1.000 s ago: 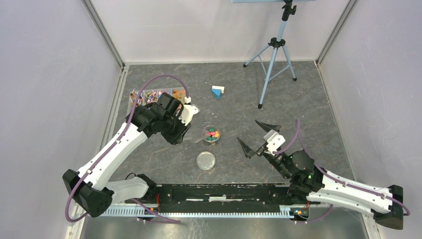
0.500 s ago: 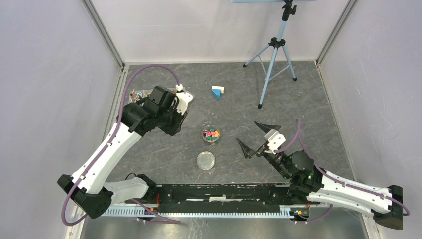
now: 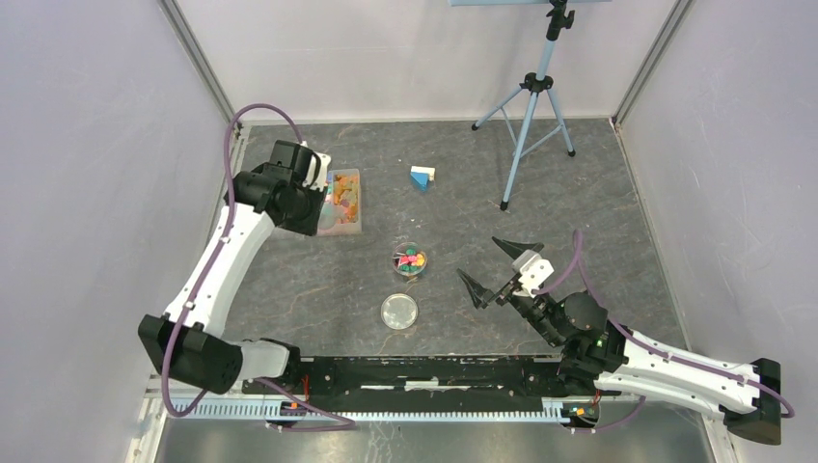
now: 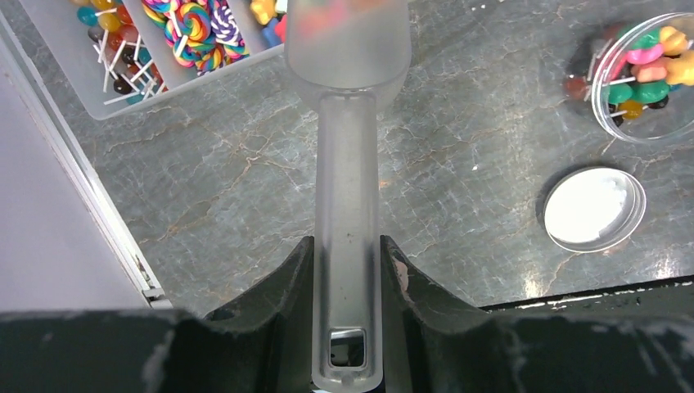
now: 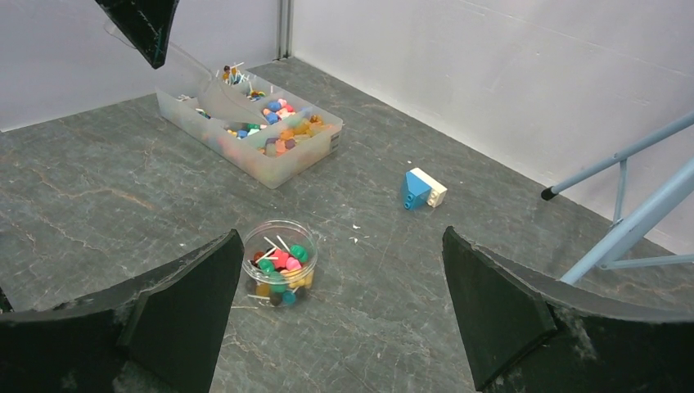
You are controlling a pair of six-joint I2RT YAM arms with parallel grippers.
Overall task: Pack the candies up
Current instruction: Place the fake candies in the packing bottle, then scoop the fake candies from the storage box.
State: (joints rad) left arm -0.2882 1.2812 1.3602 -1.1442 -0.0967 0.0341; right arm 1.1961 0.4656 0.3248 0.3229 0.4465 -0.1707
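The candies fill a clear divided tray [image 3: 352,224] at the back left, and more candies [image 5: 278,264] sit in a small clear jar [image 3: 411,260] mid-table. My left gripper [image 4: 347,250] is shut on the handle of a translucent scoop [image 4: 347,49]. The scoop's bowl reaches over the tray's [image 4: 106,102] near edge, with blurred colours inside it. Several lollipops [image 4: 192,24] lie in the tray's compartments. Right of the jar, my right gripper [image 3: 494,265] hovers wide open and holds nothing. In the right wrist view the jar [image 5: 280,262] lies between its spread fingers.
The jar's round lid [image 3: 399,311] lies flat just in front of the jar. A blue-and-white block [image 3: 422,177] sits behind the jar. A blue tripod [image 3: 529,116] stands at the back right. Walls close in the table on three sides.
My left arm has swung left and back from beside the jar to the tray, carrying the scoop. The right arm has not moved.
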